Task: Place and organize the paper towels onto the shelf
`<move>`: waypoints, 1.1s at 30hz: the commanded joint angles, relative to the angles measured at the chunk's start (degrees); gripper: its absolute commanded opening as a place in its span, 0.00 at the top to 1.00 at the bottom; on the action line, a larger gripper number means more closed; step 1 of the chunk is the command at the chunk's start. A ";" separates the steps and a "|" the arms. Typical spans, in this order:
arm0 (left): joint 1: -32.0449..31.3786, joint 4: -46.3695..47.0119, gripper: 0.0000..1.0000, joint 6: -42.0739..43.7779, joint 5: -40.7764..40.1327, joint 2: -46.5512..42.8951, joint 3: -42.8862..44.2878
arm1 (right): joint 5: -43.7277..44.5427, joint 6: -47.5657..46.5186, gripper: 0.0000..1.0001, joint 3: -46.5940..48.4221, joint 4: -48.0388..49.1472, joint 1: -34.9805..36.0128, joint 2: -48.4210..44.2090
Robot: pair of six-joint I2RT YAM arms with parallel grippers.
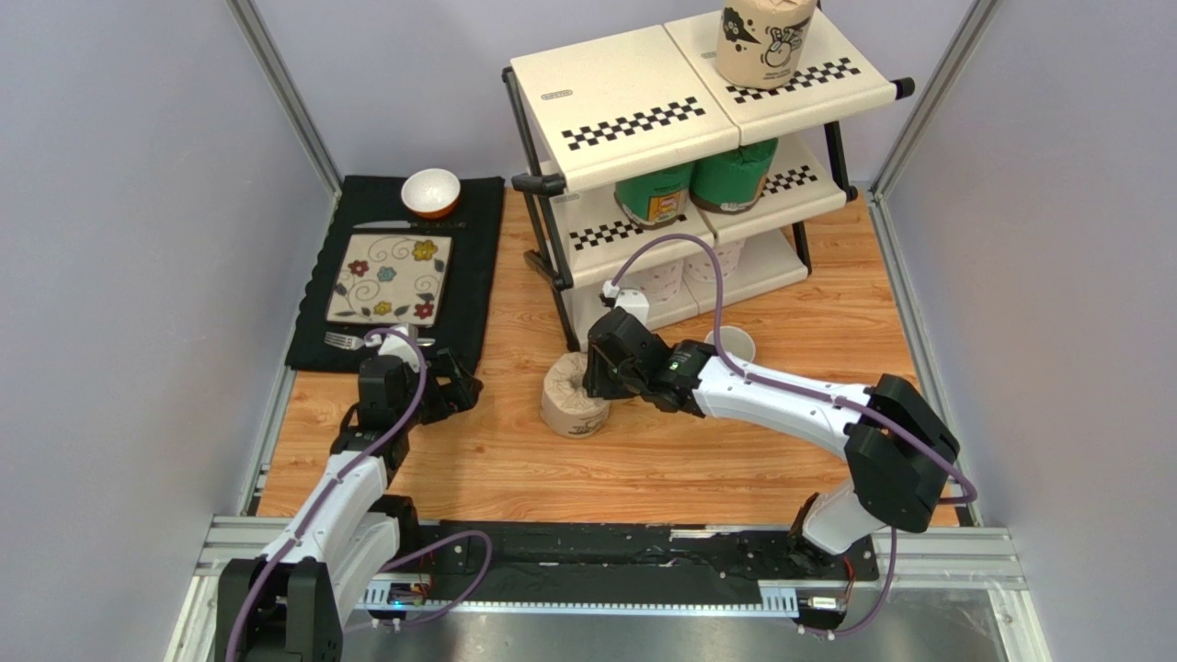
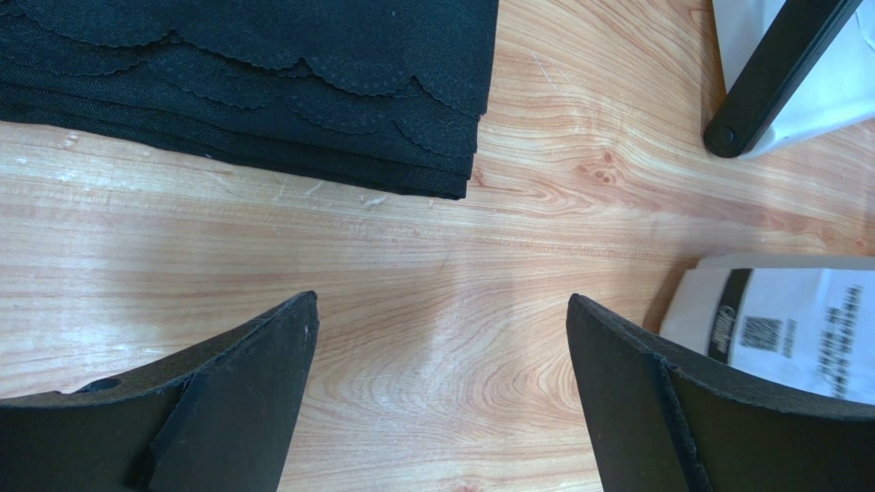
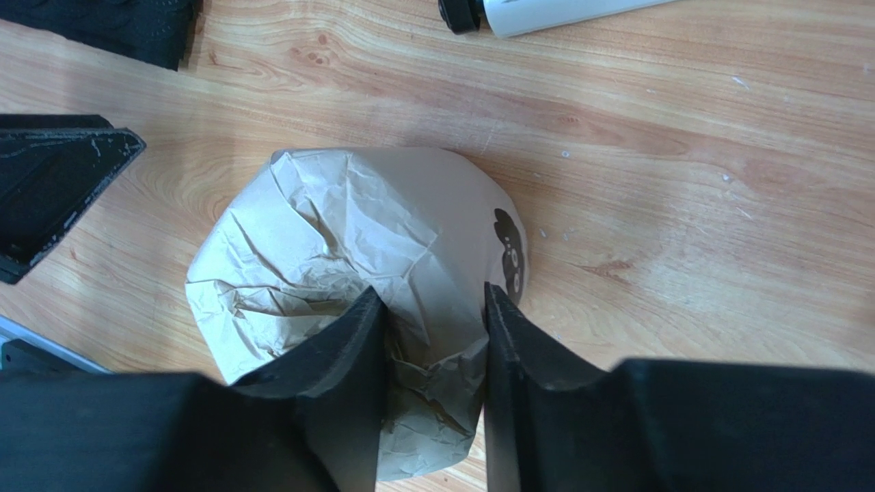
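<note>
- kraft roll (image 3: 339, 226): 1 unit, standing on end on the wooden table (image 1: 746, 462) just in front of the shelf (image 1: 636, 104), near its left front leg; not yet shelved.
- wrap: brown paper, crumpled and loose at the upper end. judged light, soft and easily dented; not slippery, but the paper could tear or slip if it alone bears the load.
- best hold, as judged: 1 finger down the hollow core and 1 outside the wall; a nip of loose paper is the weaker option.
- right gripper (image 3: 433, 354): fingers drawn close together on a fold of the wrap at the roll's upper end; whether either finger reaches the core is hidden.
- left gripper (image 2: 442, 349): fingers spread wide, holding nothing, over bare wood well left of the shelf, beside the black placemat (image 2: 257, 82).
- already on the shelf: second kraft roll (image 1: 764, 42) on the top tier, right panel; 2 green rolls (image 1: 654, 193) on the middle tier; white rolls (image 1: 673, 286) on the bottom tier, partly hidden.
- likely slot, as judged: top tier, left panel, beside its twin.
</note>
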 commanded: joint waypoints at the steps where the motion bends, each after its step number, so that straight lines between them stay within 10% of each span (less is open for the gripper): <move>1: 0.22 1.81 0.01 -0.31 0.18 0.18 0.83 | -0.31 -1.20 0.71 1.84 -2.60 0.13 -6.58; 20: 0.31 1.28 0.01 -0.31 0.18 0.00 1.27 | 7.94 -19.47 0.69 37.51 -15.97 0.13 -31.90; 33: 0.31 0.93 0.01 -0.31 0.01 -0.09 1.00 | 15.70 -34.25 0.69 61.86 -10.16 -4.17 -13.74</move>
